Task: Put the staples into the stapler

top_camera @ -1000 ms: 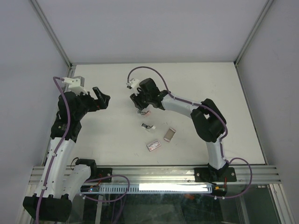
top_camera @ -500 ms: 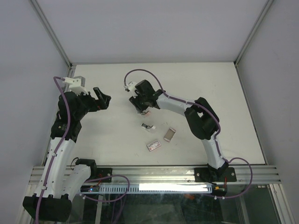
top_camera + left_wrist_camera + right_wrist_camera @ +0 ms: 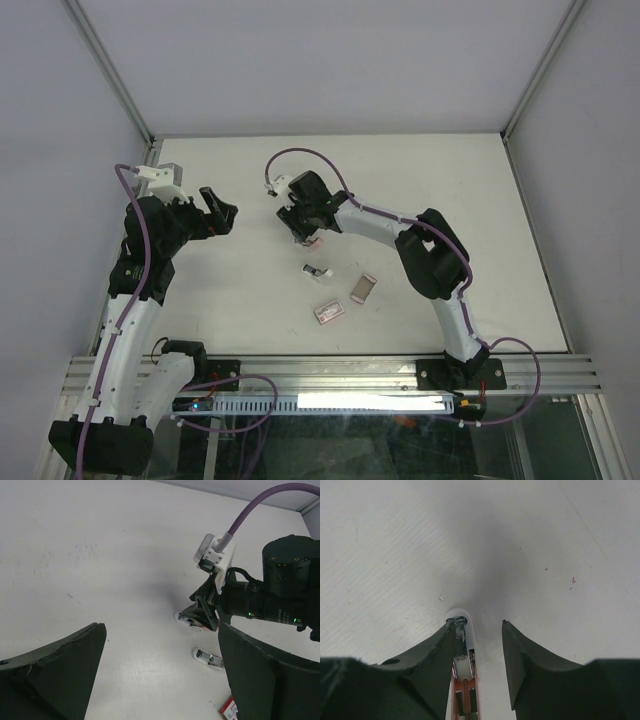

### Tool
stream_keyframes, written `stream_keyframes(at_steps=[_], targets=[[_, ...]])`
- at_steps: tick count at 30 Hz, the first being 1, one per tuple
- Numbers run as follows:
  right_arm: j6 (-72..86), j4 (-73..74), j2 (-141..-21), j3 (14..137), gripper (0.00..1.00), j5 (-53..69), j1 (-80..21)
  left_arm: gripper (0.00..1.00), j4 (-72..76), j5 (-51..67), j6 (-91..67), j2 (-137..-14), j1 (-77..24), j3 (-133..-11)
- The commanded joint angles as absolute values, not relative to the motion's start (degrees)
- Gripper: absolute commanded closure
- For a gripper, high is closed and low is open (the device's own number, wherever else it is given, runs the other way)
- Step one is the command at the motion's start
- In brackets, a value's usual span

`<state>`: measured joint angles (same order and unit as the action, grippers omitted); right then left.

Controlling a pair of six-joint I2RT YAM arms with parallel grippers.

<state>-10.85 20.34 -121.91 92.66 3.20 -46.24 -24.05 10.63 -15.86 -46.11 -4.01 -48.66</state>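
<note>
The stapler [image 3: 314,241], tiny, white and pale pink with a metal channel, lies flat on the table in the middle. My right gripper [image 3: 304,228] is low over it, open. In the right wrist view the stapler [image 3: 465,647] runs along the inside of the left finger [image 3: 437,650], while the right finger [image 3: 520,650] stands apart with bare table between. The left wrist view shows the same stapler [image 3: 192,623] under the right gripper's fingers [image 3: 204,611]. My left gripper [image 3: 219,209] hangs open and empty to the left. I cannot pick out the staples in any view.
A second small white-and-metal piece [image 3: 318,271] lies just in front of the stapler, also seen from the left wrist [image 3: 207,659]. A flat red-and-white box [image 3: 328,312] and a grey-brown sleeve [image 3: 364,288] lie nearer the arm bases. Walls enclose the table [image 3: 450,180] at the back and sides.
The right arm's elbow has swung a little to the left while its gripper stayed over the stapler. The left arm and the objects on the table have not moved.
</note>
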Motion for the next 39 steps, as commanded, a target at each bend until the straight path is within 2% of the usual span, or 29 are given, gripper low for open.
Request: stream_keyframes(at_steps=[1, 39], targets=[[-11.80, 19.89, -120.30, 94.27, 0.55, 2.38, -46.67, 0.01, -21.90, 11.60, -15.89, -45.48, -3.14, -48.60], [-11.43, 20.85, -114.60, 88.79, 0.59, -0.26, -46.67, 0.01, -21.71, 12.30, -16.05, -45.46, -2.88, -48.51]])
